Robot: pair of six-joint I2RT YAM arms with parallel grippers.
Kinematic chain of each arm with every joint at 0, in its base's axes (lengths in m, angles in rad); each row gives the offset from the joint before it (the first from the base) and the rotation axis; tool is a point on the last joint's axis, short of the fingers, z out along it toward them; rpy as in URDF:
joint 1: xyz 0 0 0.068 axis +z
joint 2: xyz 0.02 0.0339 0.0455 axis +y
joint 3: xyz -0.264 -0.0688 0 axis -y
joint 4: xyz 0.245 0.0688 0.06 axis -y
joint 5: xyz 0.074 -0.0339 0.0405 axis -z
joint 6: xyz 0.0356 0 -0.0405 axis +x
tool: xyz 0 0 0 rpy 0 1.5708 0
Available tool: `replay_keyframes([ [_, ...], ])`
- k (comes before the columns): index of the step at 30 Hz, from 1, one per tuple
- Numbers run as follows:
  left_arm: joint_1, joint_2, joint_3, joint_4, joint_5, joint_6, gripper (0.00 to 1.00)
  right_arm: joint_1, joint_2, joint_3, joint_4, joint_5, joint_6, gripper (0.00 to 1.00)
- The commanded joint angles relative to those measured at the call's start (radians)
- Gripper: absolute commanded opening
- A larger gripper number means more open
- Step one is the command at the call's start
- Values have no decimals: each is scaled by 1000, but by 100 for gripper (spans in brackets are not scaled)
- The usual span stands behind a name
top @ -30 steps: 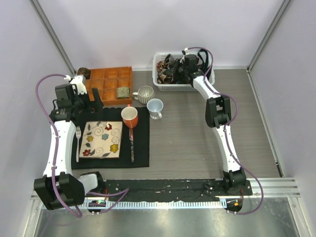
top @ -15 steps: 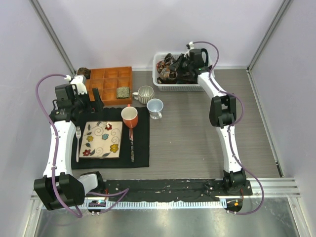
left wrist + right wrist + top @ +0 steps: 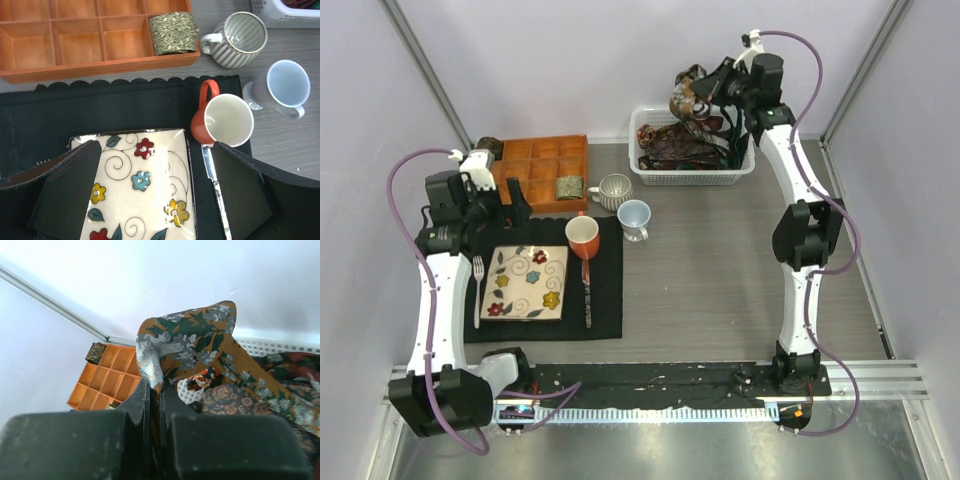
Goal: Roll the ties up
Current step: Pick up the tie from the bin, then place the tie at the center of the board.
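Draw the orange patterned tie (image 3: 185,335) straight up until its tail clears the white basket (image 3: 692,181). Judged risk: the neighbouring ties (image 3: 675,150) snag and follow. The tie sits folded in the right tool (image 3: 155,390), which is clenched on it, the fold standing clear of the jaws, above the basket at the far edge of the desk (image 3: 720,280). The left tool (image 3: 155,175) stands released over the plate (image 3: 125,150).
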Motion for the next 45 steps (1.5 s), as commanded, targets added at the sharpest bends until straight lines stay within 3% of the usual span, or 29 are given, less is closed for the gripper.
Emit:
replay_keyframes([
  [1, 5, -47, 37, 46, 84, 36, 100, -17, -151, -39, -26, -51, -89, 1],
  [10, 3, -71, 28, 143, 211, 70, 100, -125, -547, -286, -29, -7, -101, 1],
  [18, -8, -39, 42, 198, 319, 21, 100, -374, -857, -454, -91, 33, -68, 1],
  [24, -32, -50, 28, 203, 351, 19, 100, -496, -1055, -550, -242, 105, -167, 1],
  [27, -40, -62, 7, 198, 366, 33, 100, -496, -1141, -623, -291, 188, -241, 1],
  [30, -48, -78, -15, 175, 368, 66, 100, -496, -1210, -739, -321, 161, -265, 0],
  [36, -48, -122, -53, 91, 359, 160, 100, -484, -1239, -916, -393, -182, -227, 1],
  [41, -48, -159, -84, 37, 366, 226, 100, -212, -1319, -987, -424, -192, -201, 1],
  [45, -48, -168, -107, 27, 397, 231, 100, -97, -1357, -963, -482, -197, -206, 1],
])
